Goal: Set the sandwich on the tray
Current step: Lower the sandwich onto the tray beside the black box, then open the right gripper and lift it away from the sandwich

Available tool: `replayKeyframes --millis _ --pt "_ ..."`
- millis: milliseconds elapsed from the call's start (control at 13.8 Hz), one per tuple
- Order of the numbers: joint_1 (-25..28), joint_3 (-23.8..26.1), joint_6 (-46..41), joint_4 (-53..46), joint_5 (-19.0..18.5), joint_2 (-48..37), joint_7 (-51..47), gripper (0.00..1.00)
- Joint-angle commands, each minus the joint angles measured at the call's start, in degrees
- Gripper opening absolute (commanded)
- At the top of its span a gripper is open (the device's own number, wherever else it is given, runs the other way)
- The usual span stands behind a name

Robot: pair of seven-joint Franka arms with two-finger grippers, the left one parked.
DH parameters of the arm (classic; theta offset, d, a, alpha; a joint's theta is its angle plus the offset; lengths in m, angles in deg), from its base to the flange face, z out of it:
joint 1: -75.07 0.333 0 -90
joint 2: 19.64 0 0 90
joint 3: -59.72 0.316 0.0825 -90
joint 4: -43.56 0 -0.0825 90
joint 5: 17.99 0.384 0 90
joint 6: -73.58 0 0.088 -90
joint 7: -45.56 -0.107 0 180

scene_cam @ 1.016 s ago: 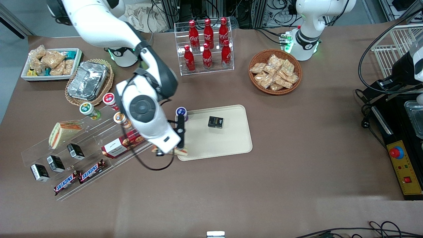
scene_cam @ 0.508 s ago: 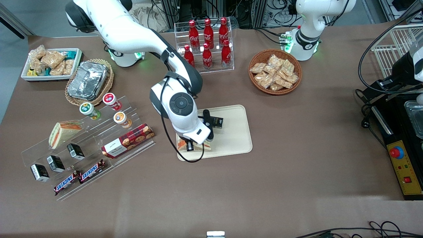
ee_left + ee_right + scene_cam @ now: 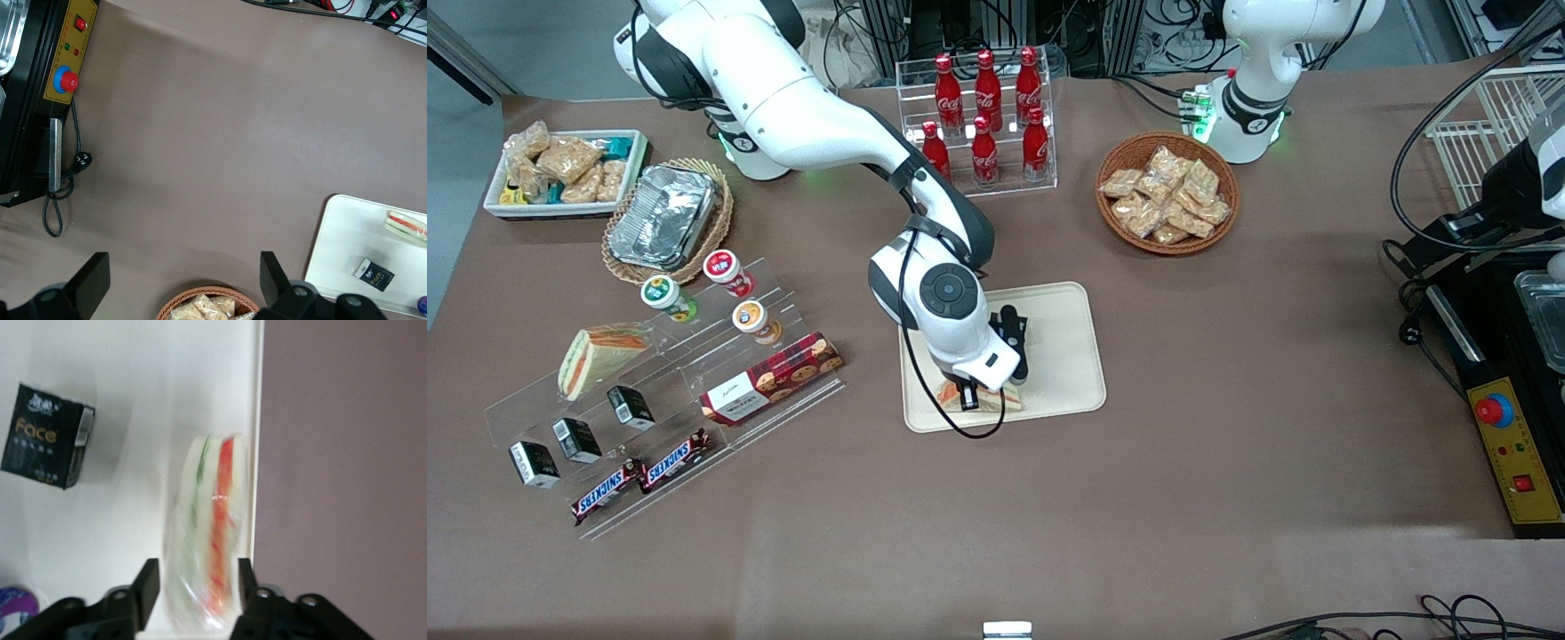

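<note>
My right gripper (image 3: 971, 397) hangs over the edge of the cream tray (image 3: 1060, 373) nearest the front camera, opening around the wrapped sandwich (image 3: 985, 399). In the right wrist view the sandwich (image 3: 210, 533) stands on edge between the black fingers (image 3: 148, 583), its green and orange-red filling showing, close to the tray's rim (image 3: 257, 453). I cannot tell if it touches the tray. The left wrist view also catches the sandwich (image 3: 405, 225) over the tray (image 3: 340, 247). A second sandwich (image 3: 591, 356) lies on the clear stepped stand (image 3: 525, 404).
A small black box (image 3: 47, 437) and a purple-lidded cup (image 3: 13, 603) sit on the tray. The stand holds cups, a cookie box (image 3: 772, 377) and Snickers bars (image 3: 640, 476). Farther from the camera: cola bottle rack (image 3: 983, 116), snack basket (image 3: 1167, 191), foil container (image 3: 663, 216), white bin (image 3: 560, 169).
My gripper has carried the sandwich from the stand's end of the table onto the tray, moving toward the parked arm's end and settling over the tray's near edge.
</note>
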Motion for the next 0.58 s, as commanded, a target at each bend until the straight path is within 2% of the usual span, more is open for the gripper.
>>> replayKeyframes --millis 0,145,363,508 --pt "-0.8 -0.4 -0.4 -0.5 1.7 -2.8 -0.8 1.0" --pt "-1.2 -1.0 -1.1 -0.5 2.8 -5.9 -1.9 1.0" --pt "-8.2 -1.3 -3.9 -0.4 7.1 -10.0 -7.9 1.0" --pt "-11.7 -1.5 -6.7 -0.4 7.4 -12.5 -13.0 1.0"
